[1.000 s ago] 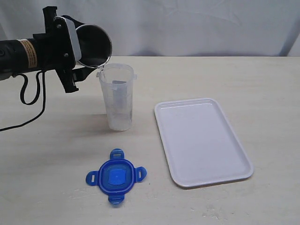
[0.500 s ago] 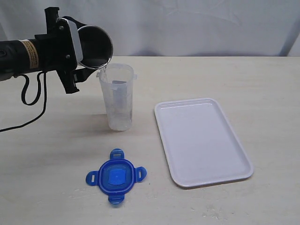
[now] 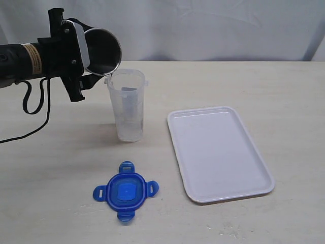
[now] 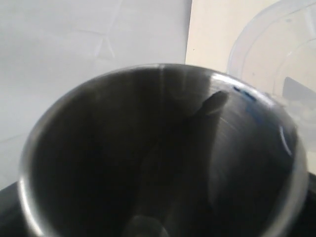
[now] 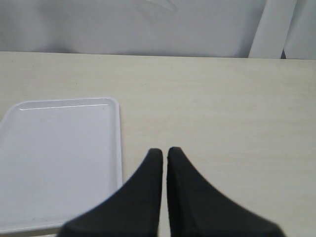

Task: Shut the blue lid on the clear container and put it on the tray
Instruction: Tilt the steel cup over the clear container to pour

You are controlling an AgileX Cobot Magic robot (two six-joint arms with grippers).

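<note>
The clear container (image 3: 127, 107) stands upright and uncovered on the table, left of the tray (image 3: 218, 152). The blue lid (image 3: 125, 191) lies flat on the table in front of the container, apart from it. My left gripper (image 3: 85, 53) is shut on a grey metal cup (image 3: 103, 51) and holds it tipped on its side, with its mouth just above the container's rim. The left wrist view looks into the cup's dark inside (image 4: 163, 163), with the container (image 4: 276, 64) beyond it. My right gripper (image 5: 165, 152) is shut and holds nothing, hovering beside the tray (image 5: 59, 148); it is outside the exterior view.
A black cable (image 3: 30, 109) hangs from the left arm and trails over the table's left side. A white cloth backdrop (image 3: 203, 25) closes off the far edge of the table.
The left arm with the metal cup has shifted very slightly. The lid, container and tray have not moved.
</note>
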